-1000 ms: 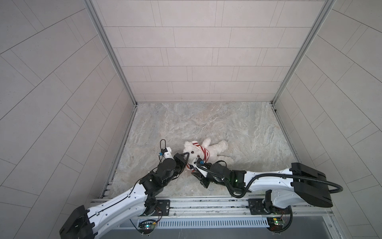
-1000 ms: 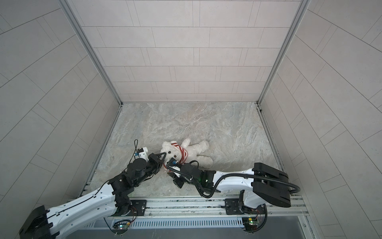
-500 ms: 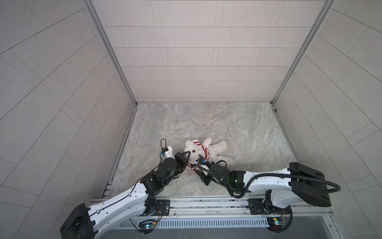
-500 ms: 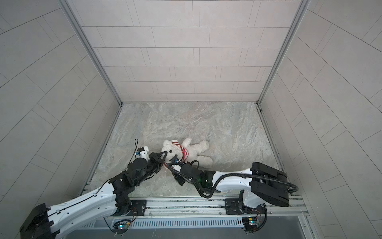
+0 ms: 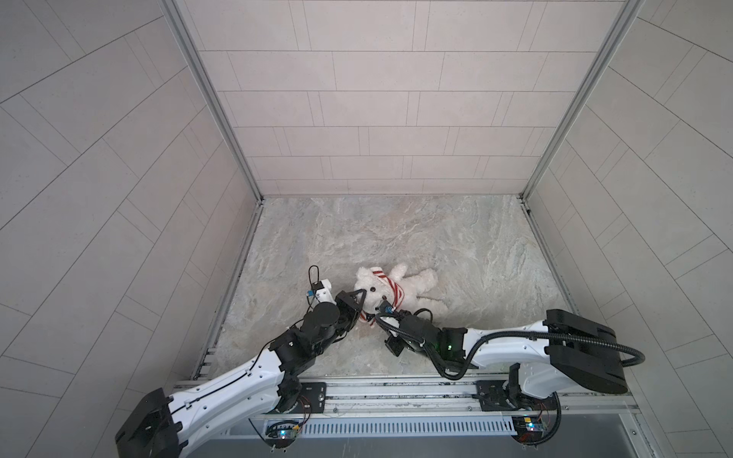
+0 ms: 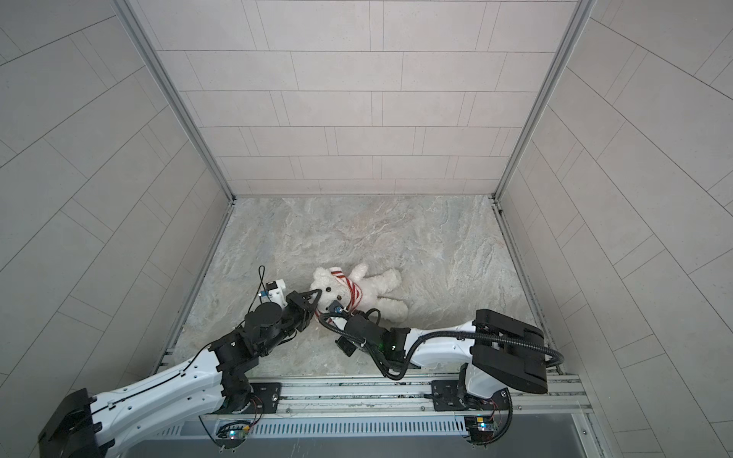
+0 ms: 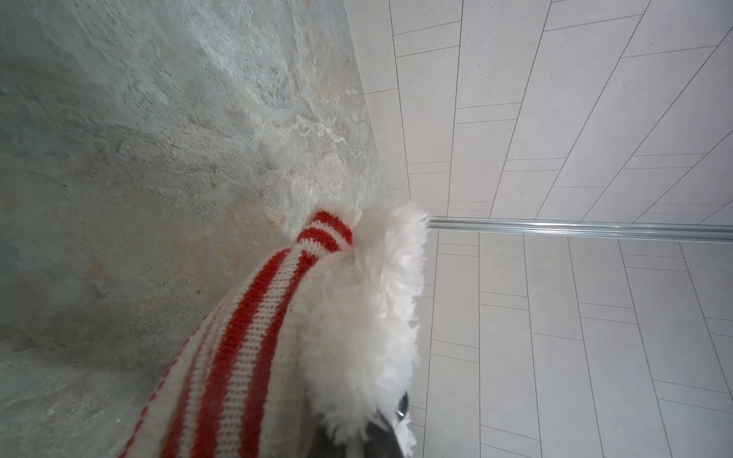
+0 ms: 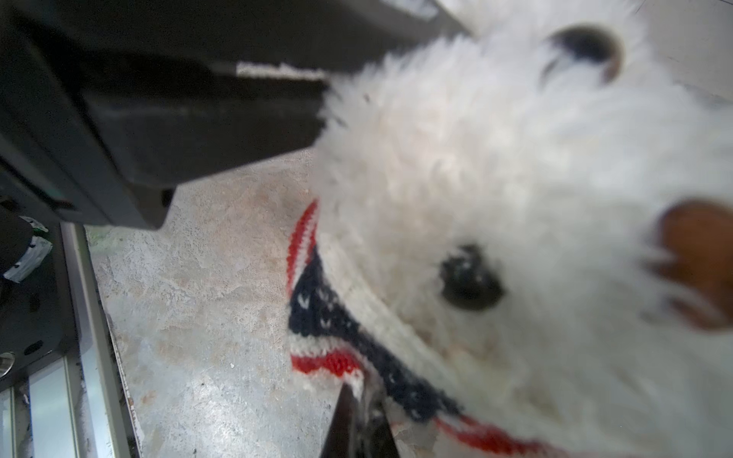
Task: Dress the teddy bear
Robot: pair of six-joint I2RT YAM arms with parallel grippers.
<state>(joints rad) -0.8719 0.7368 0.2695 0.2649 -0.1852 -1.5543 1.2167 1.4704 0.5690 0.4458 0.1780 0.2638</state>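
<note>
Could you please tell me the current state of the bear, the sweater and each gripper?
Bear: lying on the table, face showing from above, body and legs bare.
Sweater: bunched round the bear's neck and head, not pulled down over the body.
Left gripper: shut, apparently on the fur of the bear's head.
Right gripper: shut on the sweater's hem below the bear's face.

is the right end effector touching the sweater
Touching. The right wrist view shows the right end effector closed on the sweater hem.
</note>
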